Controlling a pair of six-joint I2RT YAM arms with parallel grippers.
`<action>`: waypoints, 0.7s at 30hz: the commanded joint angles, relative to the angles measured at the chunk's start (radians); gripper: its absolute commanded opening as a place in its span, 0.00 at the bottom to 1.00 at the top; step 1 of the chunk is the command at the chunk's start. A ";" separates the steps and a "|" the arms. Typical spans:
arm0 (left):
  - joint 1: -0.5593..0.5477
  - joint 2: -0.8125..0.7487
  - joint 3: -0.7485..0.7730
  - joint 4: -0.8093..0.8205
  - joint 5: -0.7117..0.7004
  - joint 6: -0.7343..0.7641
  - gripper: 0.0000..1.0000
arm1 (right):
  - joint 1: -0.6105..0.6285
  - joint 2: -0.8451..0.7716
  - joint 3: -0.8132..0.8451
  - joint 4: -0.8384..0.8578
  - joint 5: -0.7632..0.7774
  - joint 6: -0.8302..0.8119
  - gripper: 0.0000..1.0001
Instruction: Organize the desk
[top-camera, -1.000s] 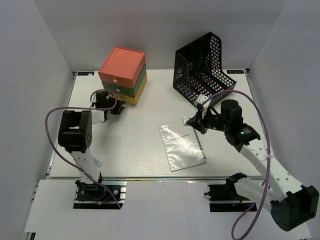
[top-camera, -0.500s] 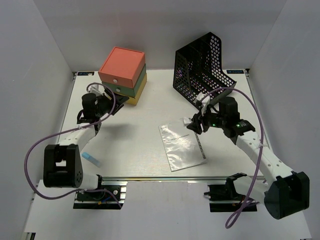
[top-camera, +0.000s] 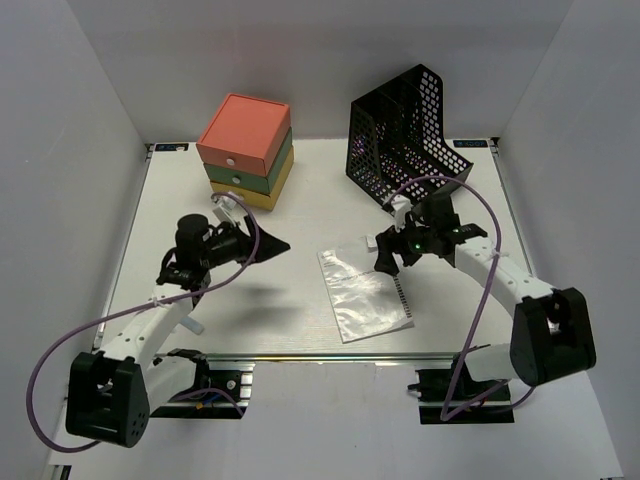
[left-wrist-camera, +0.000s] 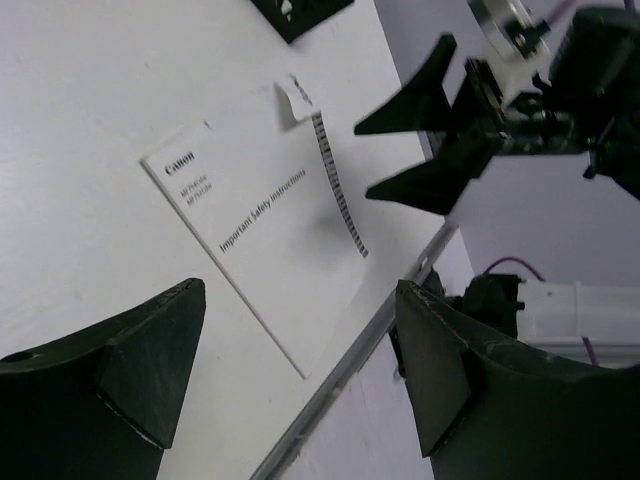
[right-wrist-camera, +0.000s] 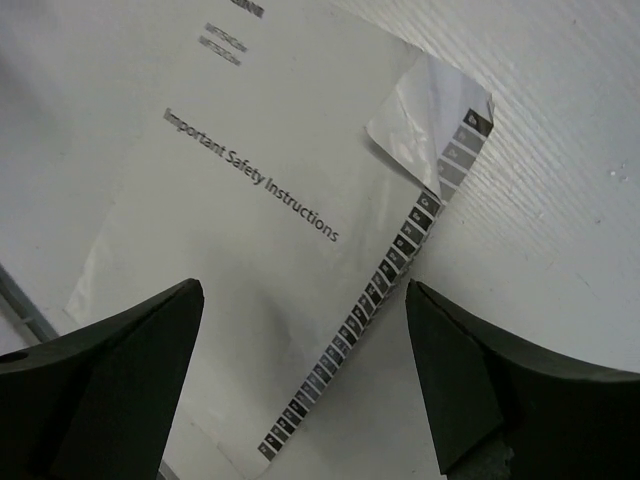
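Note:
The desk (top-camera: 270, 310) is a white tabletop with a metal rail (top-camera: 330, 357) along its near edge. A white "Important Safety Instructions" booklet (top-camera: 365, 293) lies flat on it right of centre, its far right corner (right-wrist-camera: 440, 105) curled up. My right gripper (top-camera: 388, 252) hovers open just above that corner, holding nothing; the booklet (right-wrist-camera: 250, 220) shows between its fingers (right-wrist-camera: 300, 290). My left gripper (top-camera: 265, 245) hangs open and empty above the desk's middle left, pointing towards the booklet (left-wrist-camera: 270, 230) and the right gripper (left-wrist-camera: 420, 150).
A stacked pink-green-yellow drawer box (top-camera: 245, 150) stands at the back left. A black mesh file holder (top-camera: 405, 135) stands at the back right, just behind the right gripper. White walls enclose the desk on three sides.
Both grippers have opened. The left arm swung away from the drawer box towards the desk's middle. The right gripper stayed over the booklet's far right corner.

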 joint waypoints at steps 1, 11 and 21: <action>-0.059 -0.030 -0.027 -0.048 -0.053 0.011 0.86 | -0.005 0.053 0.020 -0.021 0.077 0.010 0.88; -0.282 0.094 -0.014 -0.108 -0.308 0.000 0.86 | 0.001 0.185 0.037 0.011 0.143 -0.003 0.89; -0.442 0.252 -0.067 0.014 -0.471 -0.046 0.86 | 0.015 0.265 0.022 0.035 0.102 -0.027 0.89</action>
